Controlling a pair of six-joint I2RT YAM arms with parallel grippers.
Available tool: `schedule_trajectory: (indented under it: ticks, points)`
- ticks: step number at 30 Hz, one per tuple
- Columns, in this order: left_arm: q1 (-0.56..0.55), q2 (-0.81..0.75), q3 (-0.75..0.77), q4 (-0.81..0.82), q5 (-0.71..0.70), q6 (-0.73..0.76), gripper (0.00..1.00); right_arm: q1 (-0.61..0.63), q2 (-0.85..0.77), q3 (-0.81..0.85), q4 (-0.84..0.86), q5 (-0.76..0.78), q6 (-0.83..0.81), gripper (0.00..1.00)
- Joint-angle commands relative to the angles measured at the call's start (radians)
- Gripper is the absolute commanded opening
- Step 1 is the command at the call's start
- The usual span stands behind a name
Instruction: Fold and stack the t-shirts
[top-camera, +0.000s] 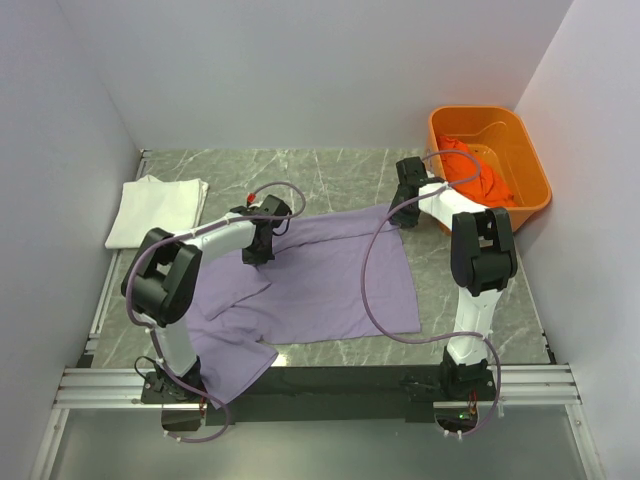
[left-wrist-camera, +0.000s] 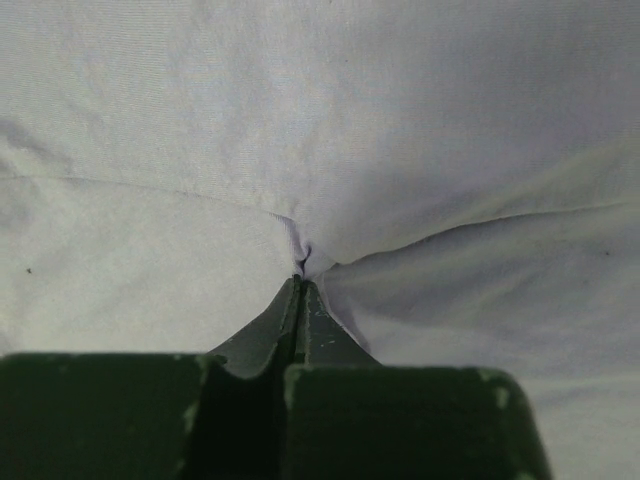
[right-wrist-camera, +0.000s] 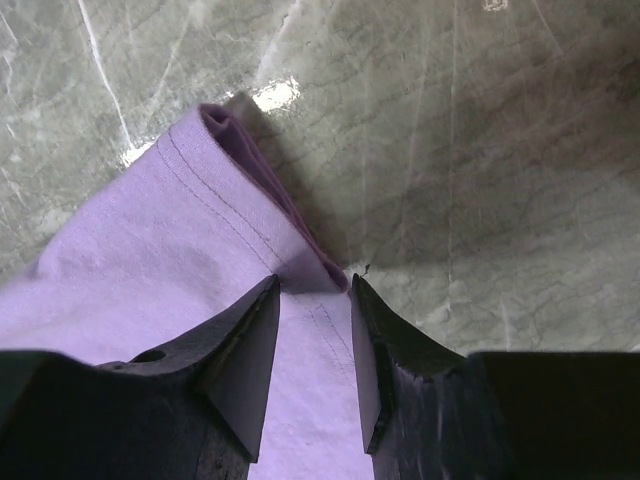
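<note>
Marble table (top-camera: 340, 175): left gripper (top-camera: 256, 254) is pinching shirt (top-camera: 330, 285) in from its edges, clamped; right gripper (top-camera: 405, 218) is straddling far-right hem corner, jaws parted.

Marble table (top-camera: 330, 175) — lavender shirt (top-camera: 330, 280), white shirt (top-camera: 155, 208), tub (top-camera: 476, 111)

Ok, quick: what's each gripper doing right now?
Left gripper: closed, pinching the purple t-shirt.
Right gripper: open, astride that shirt's edge.
</note>
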Motion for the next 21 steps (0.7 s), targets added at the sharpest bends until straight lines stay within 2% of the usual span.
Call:
schedule_trajectory:
  ticks: [1,13,21]
  points:
    - [-0.004,-0.057,0.010,-0.009,-0.018,-0.008,0.01,-0.005,-0.007,-0.014,0.005,0.009,0.012,0.42]
    - [-0.003,-0.072,0.008,-0.016,-0.020,-0.005,0.01,-0.004,0.003,-0.025,0.036,0.021,0.028,0.37]
    - [0.004,-0.090,0.000,-0.022,-0.021,-0.003,0.01,-0.002,0.007,-0.023,0.054,0.044,0.037,0.24]
